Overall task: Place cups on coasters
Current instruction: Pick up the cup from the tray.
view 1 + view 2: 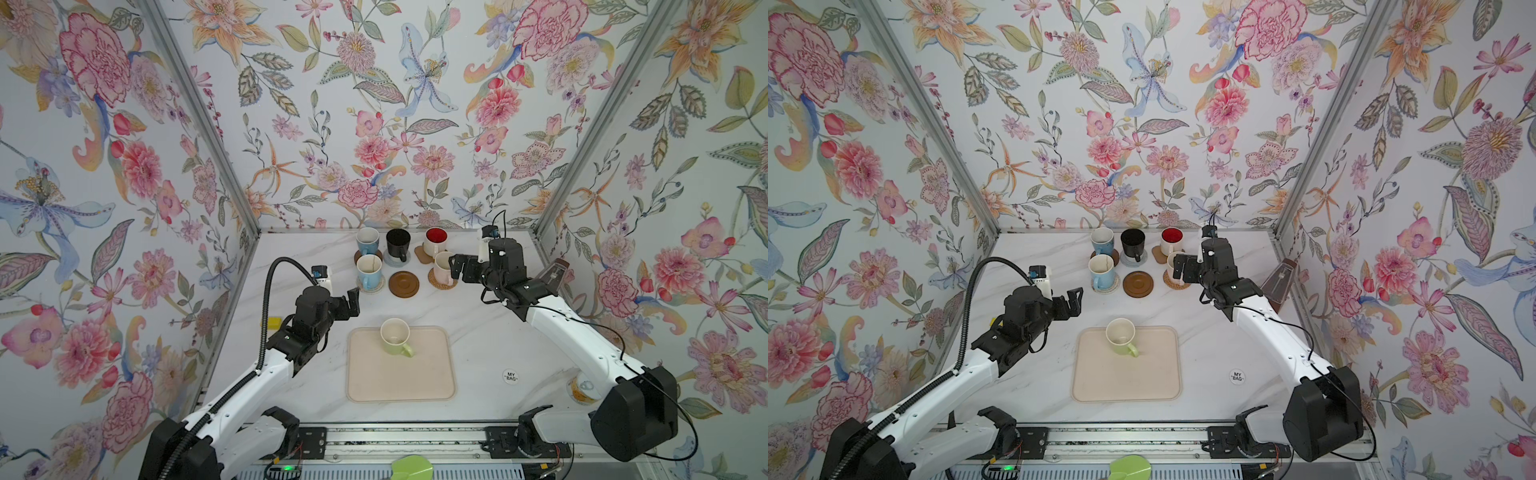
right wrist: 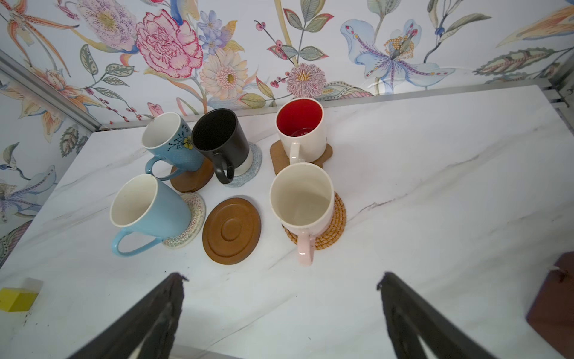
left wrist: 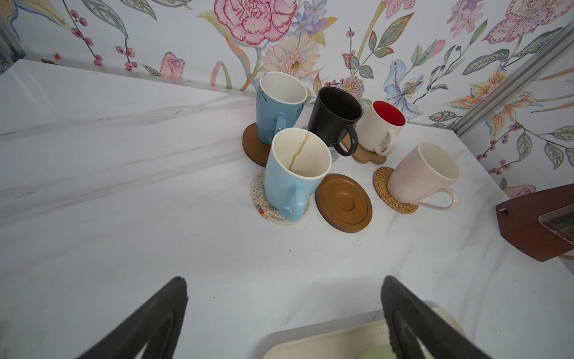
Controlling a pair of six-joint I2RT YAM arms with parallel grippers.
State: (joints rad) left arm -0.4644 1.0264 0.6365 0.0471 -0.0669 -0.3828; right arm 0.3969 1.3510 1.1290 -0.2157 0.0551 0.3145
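Your left tool (image 3: 284, 279) and right tool (image 2: 281, 275) both gape fully, holding nothing. The pale green cup (image 1: 395, 337) stands on the tray (image 1: 432, 382), apart from the uncovered brown coaster (image 1: 404, 284).

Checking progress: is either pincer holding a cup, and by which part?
Nothing is held. The left pincer and right pincer are both open and empty; the green cup stands free on the tray.

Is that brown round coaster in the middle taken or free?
Free: the dark brown coaster shows its whole ringed top, with nothing standing on it.
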